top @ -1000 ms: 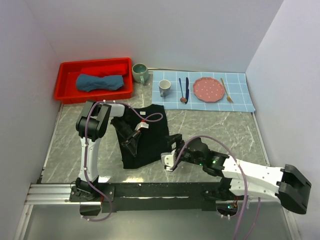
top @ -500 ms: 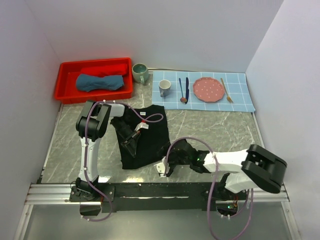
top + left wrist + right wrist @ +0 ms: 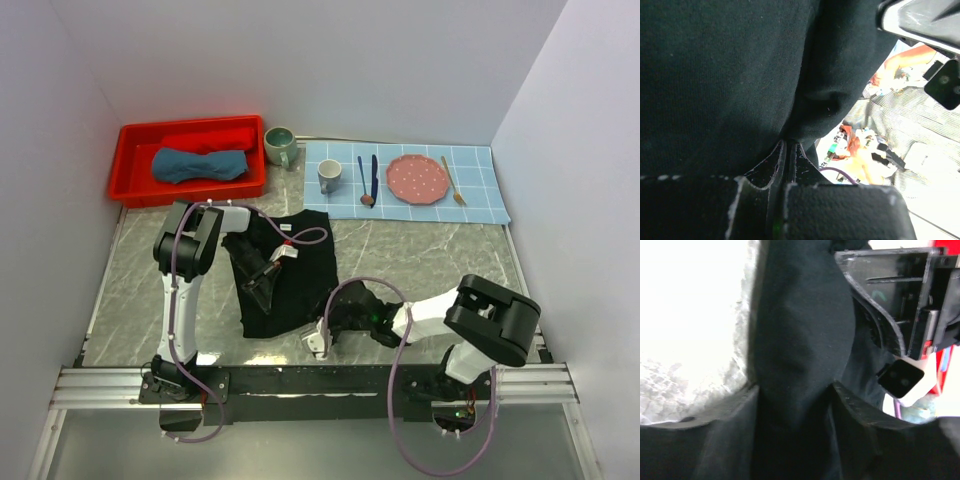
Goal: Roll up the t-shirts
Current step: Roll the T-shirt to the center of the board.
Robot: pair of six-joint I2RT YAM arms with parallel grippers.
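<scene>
The black t-shirt (image 3: 300, 262) lies folded on the marble table, left of centre. My left gripper (image 3: 262, 285) rests on its middle and is shut on a pinch of the black cloth; in the left wrist view the jaws (image 3: 789, 145) stand nearly together with the cloth (image 3: 715, 75) at their tips. My right gripper (image 3: 322, 335) is at the shirt's near right corner. In the right wrist view a thick fold of black cloth (image 3: 800, 330) fills the gap between its fingers (image 3: 794, 387). The teal-blue t-shirt (image 3: 200, 163) lies bunched in the red bin (image 3: 190, 125).
A light-blue checked placemat (image 3: 480, 180) at the back right holds a white cup (image 3: 329, 176), spoon (image 3: 365, 185), knife (image 3: 375, 172), pink plate (image 3: 415, 178) and fork (image 3: 452, 180). A green mug (image 3: 281, 146) stands beside the bin. White walls surround the table.
My right arm has swung left and toward the near edge, folding up, with its gripper now at the shirt's near right corner. The shirt's right side has stayed where it was. The left arm has not moved.
</scene>
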